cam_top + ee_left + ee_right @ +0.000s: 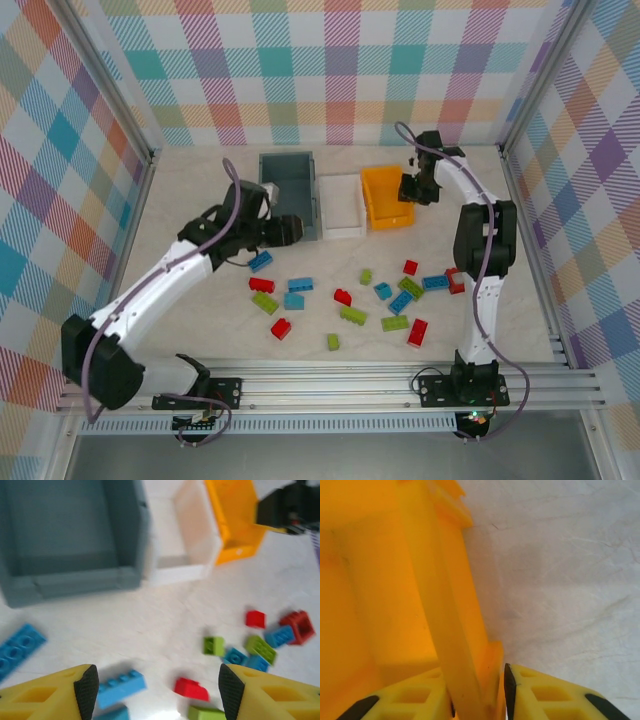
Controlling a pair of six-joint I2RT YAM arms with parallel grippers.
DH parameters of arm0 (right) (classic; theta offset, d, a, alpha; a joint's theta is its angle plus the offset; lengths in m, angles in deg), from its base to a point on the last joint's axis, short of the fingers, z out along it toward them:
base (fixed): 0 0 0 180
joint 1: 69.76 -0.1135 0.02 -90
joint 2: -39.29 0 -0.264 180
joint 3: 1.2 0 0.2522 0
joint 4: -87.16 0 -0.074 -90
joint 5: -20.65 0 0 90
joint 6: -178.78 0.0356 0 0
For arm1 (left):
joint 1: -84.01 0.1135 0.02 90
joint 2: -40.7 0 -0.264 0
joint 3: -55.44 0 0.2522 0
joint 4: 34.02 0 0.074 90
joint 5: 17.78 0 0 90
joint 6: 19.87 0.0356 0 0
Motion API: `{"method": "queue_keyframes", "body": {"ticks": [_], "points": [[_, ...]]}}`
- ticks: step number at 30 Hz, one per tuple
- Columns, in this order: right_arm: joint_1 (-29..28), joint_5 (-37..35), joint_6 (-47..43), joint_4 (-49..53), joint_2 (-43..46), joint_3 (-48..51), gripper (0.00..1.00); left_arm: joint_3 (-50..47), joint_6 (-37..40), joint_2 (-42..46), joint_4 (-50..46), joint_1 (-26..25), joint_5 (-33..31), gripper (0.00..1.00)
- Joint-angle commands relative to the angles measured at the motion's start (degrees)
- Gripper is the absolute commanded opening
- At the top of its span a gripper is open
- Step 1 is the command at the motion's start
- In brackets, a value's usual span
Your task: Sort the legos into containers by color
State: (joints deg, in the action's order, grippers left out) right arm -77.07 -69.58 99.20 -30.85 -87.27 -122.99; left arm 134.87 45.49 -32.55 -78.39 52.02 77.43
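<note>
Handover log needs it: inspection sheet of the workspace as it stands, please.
Surface: pale marbled table, no spills seen.
Job's things: blue, green, red legos loose before the bins; grey-blue bin, white bin, orange bin side by side, far side.
Clutter: nothing seen.
End effectors: left end effector open, empty; right end effector shut on the orange bin's side wall.
Cables: purple cable along each arm.
Surroundings: plaid walls; aluminium rail at near edge.

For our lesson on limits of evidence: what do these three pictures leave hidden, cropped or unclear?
- Left wrist view: a blue brick is cut by the left edge, a green brick by the bottom edge.
- Right wrist view: the orange bin floor runs off the left edge.
- Top view: the left arm covers the grey bin near-left corner.
</note>
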Motion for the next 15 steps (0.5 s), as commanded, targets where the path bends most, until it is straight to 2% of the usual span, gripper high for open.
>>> {"method": "queue_keyframes", "body": {"ticks": [1,8,15], "points": [[-0.3,-3.7,-1.7,0.1,5.3,4.1,0.27,-2.7,-5.4,3.4,5.6,-3.4,-3.6,0.66],[-0.2,-4.0,-0.2,-1.6,11.2,11.6,0.25,-2.2,-7.0,4.6,5.0,-8.2,-6.8,0.66],[-0.2,-4.0,-3.0,-2.6,13.0,13.6,0.26,-1.8,-6.8,2.1,5.6,-12.2,-8.2,0.65]]}}
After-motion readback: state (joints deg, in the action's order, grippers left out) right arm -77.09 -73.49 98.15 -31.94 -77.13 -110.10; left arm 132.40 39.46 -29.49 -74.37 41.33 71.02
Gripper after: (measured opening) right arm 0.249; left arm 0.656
